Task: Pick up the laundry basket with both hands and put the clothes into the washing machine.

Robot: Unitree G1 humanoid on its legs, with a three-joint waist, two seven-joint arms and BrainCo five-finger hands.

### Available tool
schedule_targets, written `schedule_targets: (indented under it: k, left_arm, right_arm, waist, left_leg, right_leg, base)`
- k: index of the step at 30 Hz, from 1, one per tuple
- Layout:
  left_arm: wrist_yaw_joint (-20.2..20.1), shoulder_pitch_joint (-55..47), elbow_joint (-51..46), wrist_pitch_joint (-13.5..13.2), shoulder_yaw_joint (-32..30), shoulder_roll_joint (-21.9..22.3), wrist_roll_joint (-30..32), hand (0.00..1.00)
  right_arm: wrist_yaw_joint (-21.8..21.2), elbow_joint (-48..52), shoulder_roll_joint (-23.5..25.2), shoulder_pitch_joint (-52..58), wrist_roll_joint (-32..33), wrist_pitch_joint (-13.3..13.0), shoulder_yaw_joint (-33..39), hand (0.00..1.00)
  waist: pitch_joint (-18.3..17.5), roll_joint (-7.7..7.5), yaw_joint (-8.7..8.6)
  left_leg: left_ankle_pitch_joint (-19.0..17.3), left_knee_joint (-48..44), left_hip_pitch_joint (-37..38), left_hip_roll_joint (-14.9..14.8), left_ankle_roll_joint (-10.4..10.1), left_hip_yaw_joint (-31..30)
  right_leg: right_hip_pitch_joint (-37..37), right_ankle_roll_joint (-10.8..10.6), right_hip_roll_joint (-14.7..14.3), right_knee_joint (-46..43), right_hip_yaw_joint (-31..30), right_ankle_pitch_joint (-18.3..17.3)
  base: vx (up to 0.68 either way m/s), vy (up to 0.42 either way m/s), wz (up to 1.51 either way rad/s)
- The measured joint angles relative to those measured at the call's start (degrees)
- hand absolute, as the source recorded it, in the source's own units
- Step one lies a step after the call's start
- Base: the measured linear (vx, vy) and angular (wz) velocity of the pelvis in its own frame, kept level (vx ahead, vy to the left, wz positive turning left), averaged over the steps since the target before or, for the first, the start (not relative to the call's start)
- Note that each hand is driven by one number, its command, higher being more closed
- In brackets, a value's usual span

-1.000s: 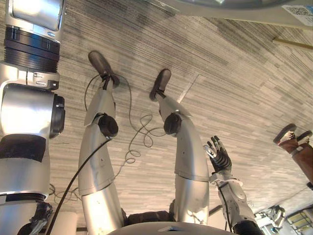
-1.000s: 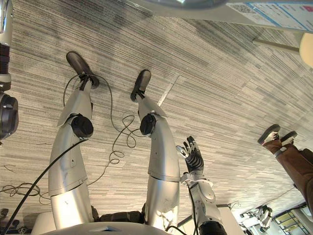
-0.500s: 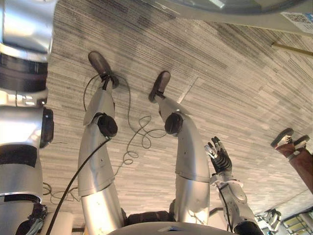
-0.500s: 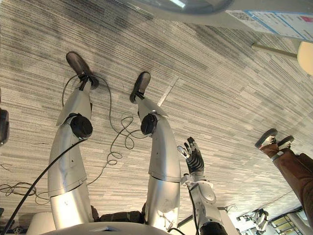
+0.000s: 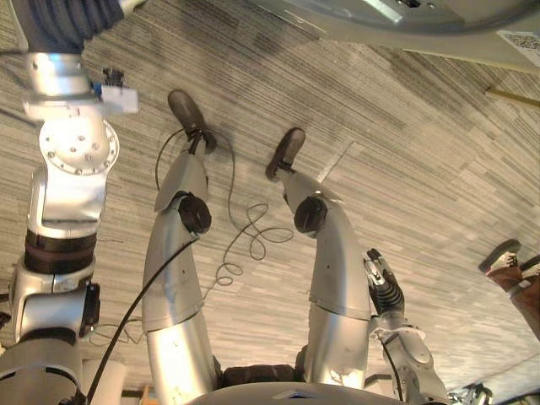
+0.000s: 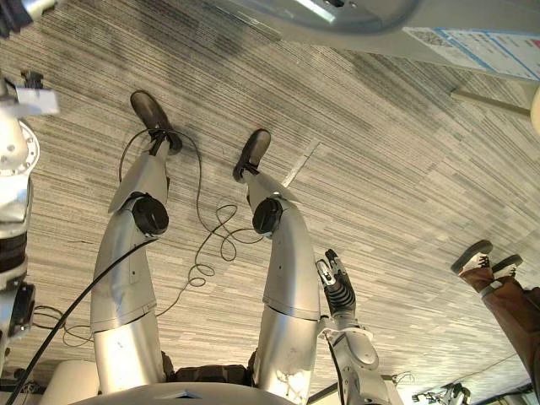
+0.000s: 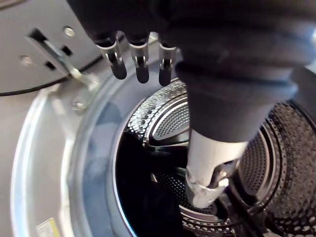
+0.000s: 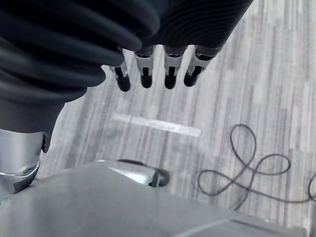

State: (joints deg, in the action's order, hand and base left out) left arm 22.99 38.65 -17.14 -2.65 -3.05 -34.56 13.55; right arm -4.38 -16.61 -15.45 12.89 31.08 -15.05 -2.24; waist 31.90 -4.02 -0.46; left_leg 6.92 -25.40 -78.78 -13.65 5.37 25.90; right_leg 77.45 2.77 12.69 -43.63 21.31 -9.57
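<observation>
- Left eye view: my left arm (image 5: 72, 160) now reaches up and away from me, its dark-covered wrist at the rim of the washing machine (image 5: 396, 18). A second ago the arm was stretched out farther. I judge that this arm is drawing back out of the machine's opening. The whole picture has also shifted a little, so my head has moved.
- Left eye view: my right hand (image 5: 384, 291) hangs low by my side, fingers straight, holding nothing. A second ago its fingers were spread towards the camera; now it shows edge-on and a little lower.
- Right eye view: well out from my right hand (image 6: 335, 283), a person's shoe (image 6: 472, 256) stands on the striped floor (image 6: 396, 169).
- Left wrist view: my left hand (image 7: 141, 66) is relaxed and empty, fingers loosely straight, thumb (image 7: 207, 173) apart. Just past the fingertips the perforated drum (image 7: 170, 121) stands open, a door hinge (image 7: 57, 54) beside the fingers. A dark shape (image 7: 148, 202) lies low in the drum; I cannot tell whether it is clothes or shadow.
- Right wrist view: my fingers (image 8: 170, 69) point straight down at bare floor, gripping nothing.
- Neither hand carries the basket, so I judge the loading is nearly over.
</observation>
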Motion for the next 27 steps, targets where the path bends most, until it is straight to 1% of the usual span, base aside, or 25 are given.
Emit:
schedule_targets:
  k: [2, 4, 7, 9, 10, 12, 15, 16, 17, 18, 19, 20, 21, 22, 23, 24, 25, 27]
  left_arm:
    - [0.0, -3.5, -2.1, -0.3, -2.0, 1.3, 0.0, 0.0]
    - [-0.1, -9.0, -4.5, -0.9, -3.9, 3.8, -1.0, 0.0]
    - [-1.1, -14.7, -6.6, -1.2, -4.7, 6.8, -1.2, 0.0]
    - [-1.6, -18.5, -7.1, -1.8, -4.9, 10.1, -2.3, 0.0]
    - [-1.8, -19.2, -7.0, -1.9, -5.0, 10.8, -2.5, 0.0]
    - [-2.2, -21.4, -6.9, -2.4, -5.3, 14.0, -4.5, 0.0]
    - [-3.4, -24.1, -6.0, -2.8, -3.8, 19.3, -5.8, 0.0]
    - [-4.1, -25.4, -4.3, -3.5, -2.4, 21.2, -6.9, 0.0]
    - [-4.8, -26.2, -3.1, -4.0, -1.7, 22.0, -8.1, 0.0]
    - [-5.9, -28.0, 0.0, -4.8, -0.1, 23.2, -9.7, 0.0]
    - [-7.4, -29.7, 3.6, -5.0, 1.6, 24.2, -12.6, 0.0]
    - [-8.1, -30.6, 5.4, -5.0, 2.2, 24.8, -13.7, 0.0]
    - [-9.4, -32.3, 8.6, -5.1, 3.2, 25.9, -15.4, 0.0]
    - [-10.8, -33.6, 12.2, -5.3, 3.4, 27.4, -16.2, 0.0]
    - [-11.1, -34.0, 14.2, -5.4, 3.4, 28.1, -16.5, 0.0]
    - [-11.4, -34.2, 18.2, -5.4, 3.2, 29.0, -16.9, 0.0]
    - [-11.9, -35.1, 21.3, -5.5, 3.0, 29.1, -17.4, 0.0]
    - [-12.2, -37.9, 24.5, -5.8, 2.8, 29.2, -18.1, 0.0]
  right_arm:
    - [0.0, 0.3, 0.0, 0.0, 0.0, 0.0, 0.0, 0.0]
    - [0.3, 0.2, 0.0, 0.0, 0.0, 0.3, 0.0, 0.0]
    - [0.8, 0.2, -0.2, 0.0, 0.0, 0.4, 0.0, 0.0]
    - [1.0, 0.2, -0.5, 0.0, 0.0, 0.7, 0.0, 0.0]
    - [1.0, 0.2, -0.6, 0.0, 0.1, 0.9, 0.0, 0.0]
    - [1.2, 0.2, -0.8, -0.2, 0.1, 1.6, 0.0, 0.0]
    - [1.5, 0.3, -1.1, -0.7, 0.1, 1.9, 0.3, 0.0]
    - [2.1, 0.5, -1.1, -1.0, 0.3, 1.9, 0.5, 0.0]
    - [2.4, 0.7, -1.1, -1.3, 0.5, 1.9, 0.6, 0.0]
    - [2.6, 1.2, -1.2, -2.1, 0.8, 1.9, 0.7, 0.0]
    - [3.7, 2.8, -0.8, -2.7, 0.6, 1.8, 0.6, 0.0]
    - [4.0, 3.5, -0.2, -3.3, 0.5, 1.7, 0.6, 0.0]
    - [4.7, 4.3, 1.4, -4.9, -0.1, 1.6, 0.5, 0.0]
    - [5.8, 4.2, 2.6, -6.2, -1.5, 1.5, 0.7, 0.0]
    - [6.1, 4.1, 3.3, -6.8, -2.5, 1.6, 0.7, 0.0]
    - [6.4, 2.7, 4.6, -7.9, -3.9, 1.8, 0.6, 0.0]
    - [7.6, 0.8, 6.0, -8.6, -6.8, 1.8, 0.6, 0.0]
    - [9.1, -1.1, 7.3, -8.0, -9.7, 2.0, 0.6, 0.0]
  waist:
    - [0.0, 0.0, 0.05]
    - [0.0, 0.02, 0.38]
    - [0.0, 0.13, 0.66]
    - [-0.1, 0.47, 1.09]
    - [-0.1, 0.47, 1.18]
    - [-0.1, 0.48, 1.46]
    - [-0.2, 0.76, 1.93]
    - [-0.3, 0.82, 2.21]
    - [-0.3, 0.9, 2.25]
    - [-0.4, 1.02, 2.41]
    - [-0.5, 1.21, 2.65]
    - [-0.6, 1.38, 2.74]
    - [-1.3, 2.39, 2.94]
    - [-3.0, 3.82, 3.52]
    - [-3.6, 4.48, 3.72]
    - [-4.1, 5.34, 4.17]
    - [-4.7, 5.71, 4.28]
    - [-6.8, 5.97, 4.41]
  left_leg:
    - [0.0, 0.3, 0.2, 0.1, 0.0, 0.1]
    - [0.1, 0.4, 1.0, 0.1, -0.1, 0.3]
    - [0.1, 0.5, 1.7, 0.2, -0.1, 0.3]
    - [0.1, 0.7, 2.4, 0.2, -0.2, 0.3]
    - [0.1, 0.7, 2.7, 0.2, -0.2, 0.4]
    - [0.1, 0.6, 3.6, 0.2, -0.2, 0.4]
    - [0.5, -0.2, 5.6, 0.1, -0.7, -0.2]
    - [0.5, -0.8, 7.0, 0.0, -0.7, -0.6]
    - [0.4, -1.1, 7.9, 0.0, -0.7, -0.8]
    - [0.1, -1.6, 9.9, -0.3, -0.6, -1.0]
    - [-0.2, -1.6, 12.4, -0.4, -0.8, -0.9]
    - [-0.3, -1.5, 13.7, -0.4, -1.0, -0.9]
    - [-0.9, -1.6, 16.0, -0.6, -1.4, -1.1]
    - [-1.1, -1.3, 17.5, -0.8, -1.5, -1.1]
    - [-1.3, -0.9, 18.7, -0.8, -1.7, -1.1]
    - [-1.5, 1.0, 22.3, 0.1, -1.9, -0.7]
    - [-2.2, 2.4, 26.2, 1.0, -2.8, -0.6]
    - [-2.4, 2.7, 30.1, 1.4, -2.6, -0.8]
  right_leg:
    - [-0.1, 0.0, 0.0, 0.0, -0.1, 0.0]
    - [-0.5, 0.0, 0.1, -0.1, -0.3, -0.1]
    - [-1.0, 0.0, 0.1, -0.4, -0.4, -0.4]
    - [-1.6, 0.1, 0.1, -0.8, -0.4, -0.9]
    - [-1.7, 0.1, 0.1, -1.0, -0.5, -1.0]
    - [-2.3, 0.4, 0.2, -1.7, -0.6, -1.5]
    - [-4.4, 0.1, 0.2, -2.4, -0.7, -1.9]
    - [-5.9, 0.2, 0.2, -2.9, -0.7, -2.3]
    - [-6.9, 0.3, 0.2, -3.1, -0.6, -2.6]
    - [-9.1, 0.4, 0.1, -3.2, -0.5, -2.9]
    - [-11.6, 0.5, 0.1, -3.0, -0.5, -3.2]
    - [-12.9, 0.4, 0.0, -2.8, -0.5, -3.3]
    - [-15.6, 0.8, -0.3, -2.2, -0.2, -3.7]
    - [-17.5, 0.6, -0.8, -1.2, -0.1, -3.6]
    - [-18.7, 0.5, -0.9, -0.8, -0.1, -3.6]
    - [-21.8, 0.2, -0.8, 0.5, -0.4, -3.4]
    - [-25.7, -0.2, -0.4, 2.8, -0.4, -3.1]
    - [-29.7, -0.8, -0.2, 4.0, -0.2, -2.8]
  base:
    - [-0.08, -0.045, 0.03]
    - [-0.09, -0.051, 0.02]
    - [-0.08, -0.049, 0.04]
    - [-0.08, -0.054, 0.1]
    - [-0.08, -0.06, 0.1]
    - [-0.08, -0.07, 0.08]
    - [-0.07, -0.066, 0.08]
    - [-0.07, -0.068, 0.09]
    - [-0.06, -0.073, 0.07]
    - [-0.05, -0.078, 0.06]
    - [-0.05, -0.094, 0.04]
    - [-0.04, -0.078, 0.04]
    - [-0.04, -0.072, 0.01]
    - [-0.03, -0.057, -0.01]
    - [-0.03, -0.05, 0.02]
    - [-0.03, -0.018, 0.1]
    - [-0.01, -0.003, 0.07]
    - [0.03, 0.005, -0.08]
